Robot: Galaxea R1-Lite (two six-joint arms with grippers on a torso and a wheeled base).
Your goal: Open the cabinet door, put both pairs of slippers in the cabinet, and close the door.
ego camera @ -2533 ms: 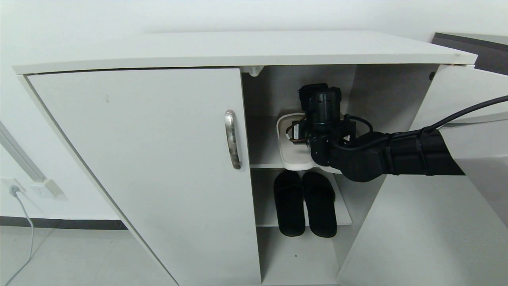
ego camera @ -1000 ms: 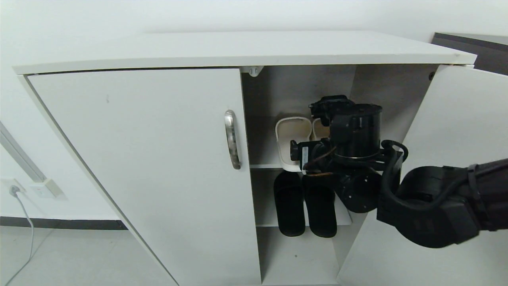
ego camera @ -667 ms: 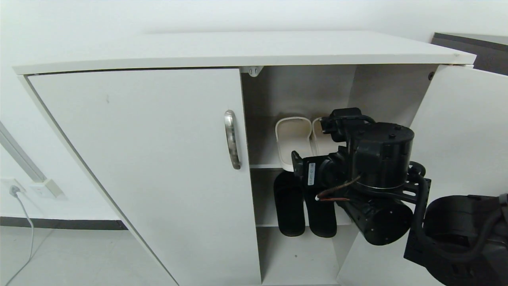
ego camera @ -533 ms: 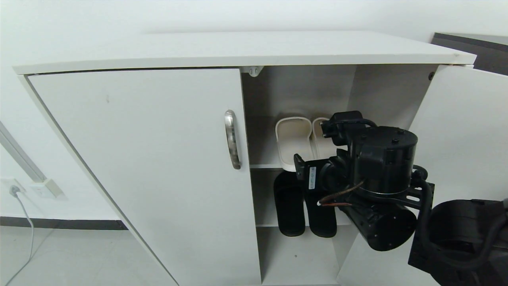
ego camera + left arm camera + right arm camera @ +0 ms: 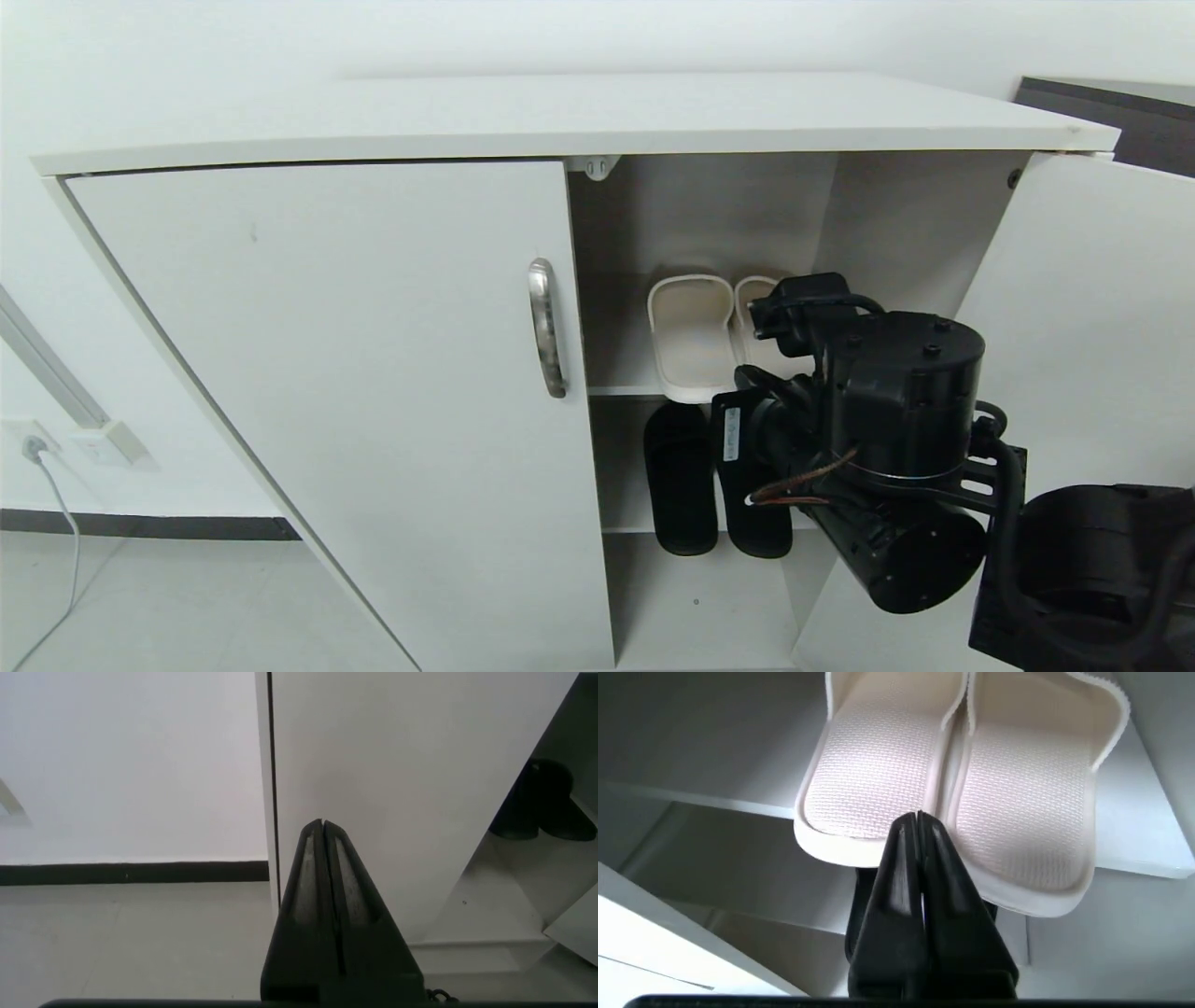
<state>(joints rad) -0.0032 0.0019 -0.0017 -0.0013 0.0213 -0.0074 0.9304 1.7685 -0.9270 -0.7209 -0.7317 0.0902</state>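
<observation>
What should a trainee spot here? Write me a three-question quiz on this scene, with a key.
1. True or false: the white slippers lie higher in the cabinet than the black slippers.
2. Pick one: the right hand is A) wide open, B) shut and empty, C) shut on a slipper.
3. Fill the gap: the cabinet's right door stands ____.

Key: 1 true; 2 B; 3 open.
</observation>
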